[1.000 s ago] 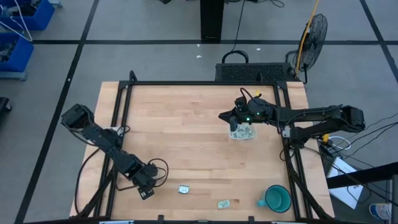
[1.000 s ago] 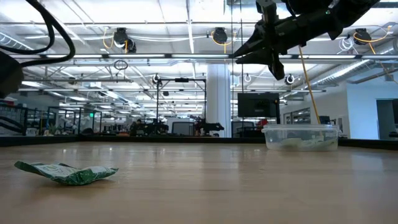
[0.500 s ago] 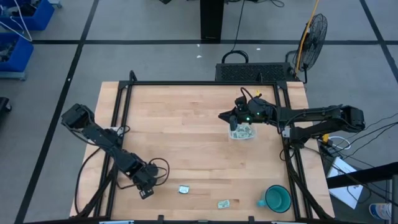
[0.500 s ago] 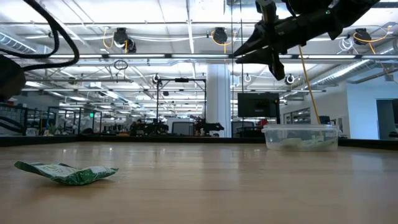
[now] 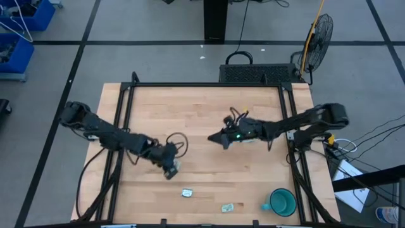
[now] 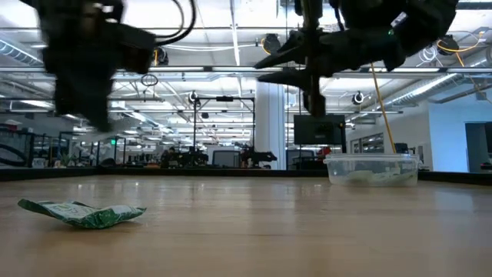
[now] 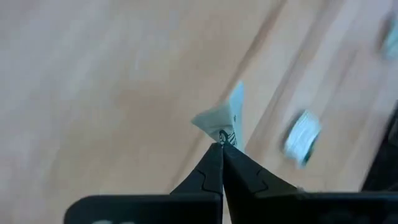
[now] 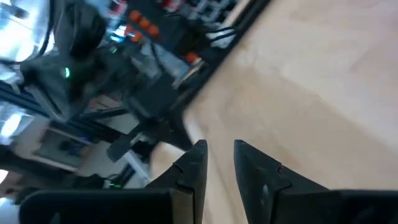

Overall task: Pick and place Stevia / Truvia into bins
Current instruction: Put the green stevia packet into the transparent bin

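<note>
The left pincer (image 7: 222, 147) is clamped tight on a small pale green and white paper sachet (image 7: 222, 118), pinched by one edge and lifted clear of the light wooden counter (image 5: 190, 120), left of centre in the overhead view (image 5: 169, 168). The right pincer (image 8: 217, 158) hangs above the counter's middle (image 5: 218, 137), its two dark fingers (image 8: 194, 163) slightly parted with nothing between them. Just behind the right arm, the small clear plastic tub with rounded corners (image 6: 371, 169) stands on the counter with what appear to be several pale sachets lying in its bottom, though the view is hazy. Two more sachets lie loose near the counter's front edge, one white (image 5: 186, 192) and one crumpled green (image 5: 228, 207), beside a teal handled mug (image 5: 281, 202) at the front right corner.
</note>
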Action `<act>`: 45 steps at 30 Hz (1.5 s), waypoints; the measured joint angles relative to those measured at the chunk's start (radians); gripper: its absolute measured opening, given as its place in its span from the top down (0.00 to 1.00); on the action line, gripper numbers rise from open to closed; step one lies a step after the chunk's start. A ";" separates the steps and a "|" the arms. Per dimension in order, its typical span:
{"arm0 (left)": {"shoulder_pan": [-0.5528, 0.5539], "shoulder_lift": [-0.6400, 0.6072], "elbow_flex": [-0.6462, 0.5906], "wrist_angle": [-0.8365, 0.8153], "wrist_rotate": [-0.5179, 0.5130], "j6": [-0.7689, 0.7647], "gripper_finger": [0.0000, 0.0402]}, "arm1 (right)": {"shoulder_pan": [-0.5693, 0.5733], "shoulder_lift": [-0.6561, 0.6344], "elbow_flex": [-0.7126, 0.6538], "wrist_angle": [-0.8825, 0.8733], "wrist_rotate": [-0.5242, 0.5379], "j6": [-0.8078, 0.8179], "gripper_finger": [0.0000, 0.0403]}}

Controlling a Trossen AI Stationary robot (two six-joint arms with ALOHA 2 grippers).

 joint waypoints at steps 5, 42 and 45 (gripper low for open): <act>0.120 0.000 0.006 0.062 -0.027 0.057 0.98 | 0.048 0.174 0.000 0.190 0.001 0.031 0.81; 0.281 -0.002 0.006 0.338 -0.074 0.128 0.95 | 0.030 0.365 0.184 0.177 0.080 -0.114 0.87; 0.281 -0.002 0.006 0.341 -0.074 0.132 0.94 | 0.030 0.365 0.184 0.177 0.078 -0.120 0.94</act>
